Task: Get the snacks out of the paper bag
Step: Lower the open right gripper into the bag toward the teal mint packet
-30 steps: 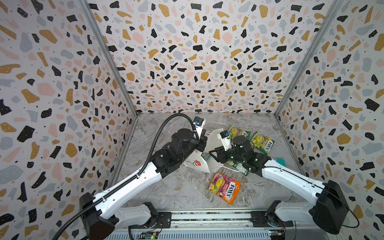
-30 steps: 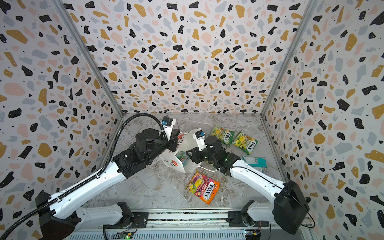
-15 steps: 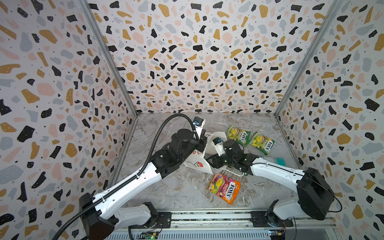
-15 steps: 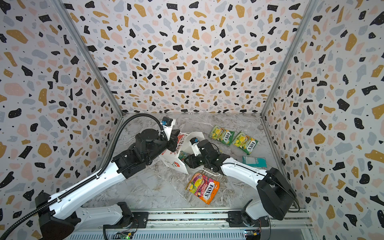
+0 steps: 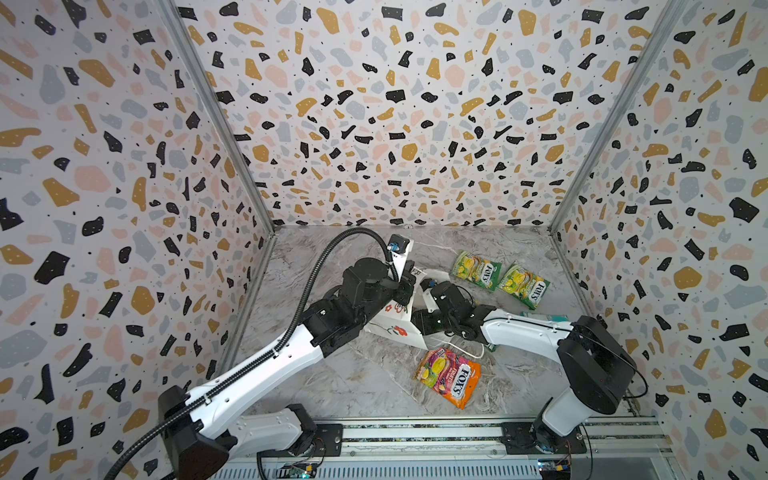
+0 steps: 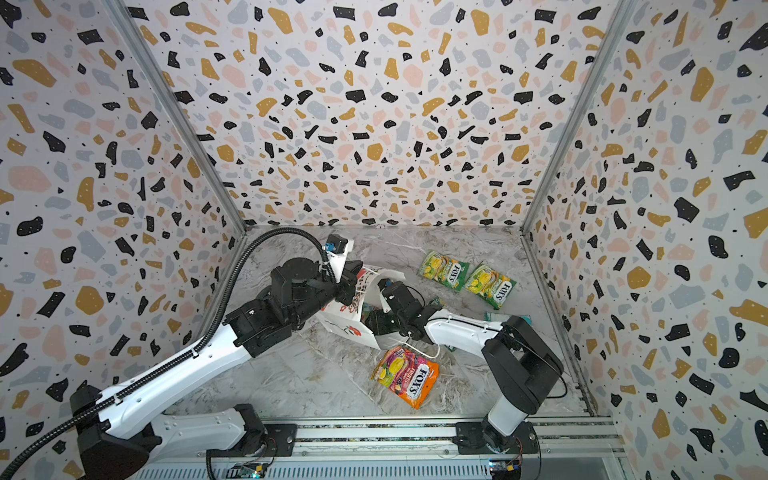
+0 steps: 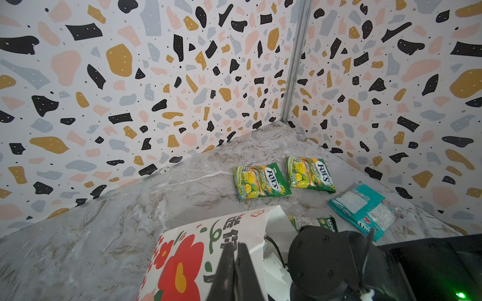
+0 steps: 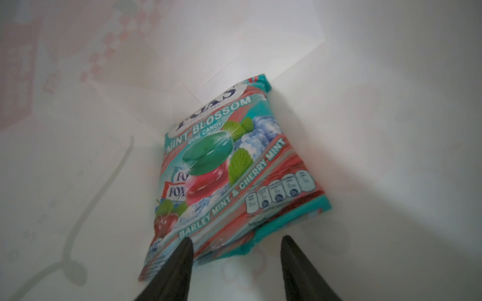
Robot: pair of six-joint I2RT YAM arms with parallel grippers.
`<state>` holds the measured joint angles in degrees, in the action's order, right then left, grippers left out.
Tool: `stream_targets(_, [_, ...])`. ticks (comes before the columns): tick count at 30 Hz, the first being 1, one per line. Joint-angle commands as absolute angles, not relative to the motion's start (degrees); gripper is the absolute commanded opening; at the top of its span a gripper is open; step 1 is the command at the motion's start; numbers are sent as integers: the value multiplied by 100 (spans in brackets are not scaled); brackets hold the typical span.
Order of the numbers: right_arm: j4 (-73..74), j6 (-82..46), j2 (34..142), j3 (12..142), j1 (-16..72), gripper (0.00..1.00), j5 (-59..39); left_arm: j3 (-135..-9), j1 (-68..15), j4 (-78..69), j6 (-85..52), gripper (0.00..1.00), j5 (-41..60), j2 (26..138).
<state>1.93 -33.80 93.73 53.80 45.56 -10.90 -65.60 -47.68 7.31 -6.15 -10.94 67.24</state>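
The white paper bag [image 5: 395, 330] [image 6: 347, 328] with red flowers lies on its side. My left gripper [image 7: 236, 246] [image 5: 409, 286] is shut on the bag's rim [image 7: 258, 226]. My right gripper [image 8: 236, 241] is inside the bag, open. Its fingertips straddle the near edge of a teal-pink snack pouch [image 8: 234, 166] without closing on it. Outside lie two green-yellow pouches [image 5: 476, 269] [image 5: 523, 284], an orange pouch [image 5: 449, 376] [image 6: 405, 374], a teal pouch [image 7: 362, 208] and a darker green one [image 7: 313, 222] partly behind the right arm.
Patterned walls close in the marble floor [image 5: 332, 374] on three sides. A metal rail [image 5: 415, 432] with both arm bases runs along the front. The bag's white cord handle [image 5: 469, 351] trails on the floor beside the orange pouch.
My right gripper has pushed further into the bag's mouth and its jaws have spread wider. The left gripper has kept its hold on the rim without moving.
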Motion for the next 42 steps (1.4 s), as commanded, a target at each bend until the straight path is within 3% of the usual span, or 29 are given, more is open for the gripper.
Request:
stream_targets(1, [501, -3828, 9383, 5531, 4588, 63, -993, -6576, -4739, 494, -519, 0, -1003, 6714])
stream_targets(10, [795, -4200, 9631, 5671, 4667, 67, -1209, -6651, -4751, 604, -474, 0, -957, 6769])
stream_targets(20, [527, -4368, 9051, 5124, 4926, 67, -462, -6543, -4753, 1031, -177, 0, -1007, 6521])
stream_targets(32, [613, -4637, 8576, 4652, 5088, 66, -204, -6788, -4755, 1981, -440, 0, -317, 6568])
stream_targets(42, [698, -5060, 9086, 4919, 5098, 64, -264, -6858, -4754, 1642, -1030, 0, -365, 6667])
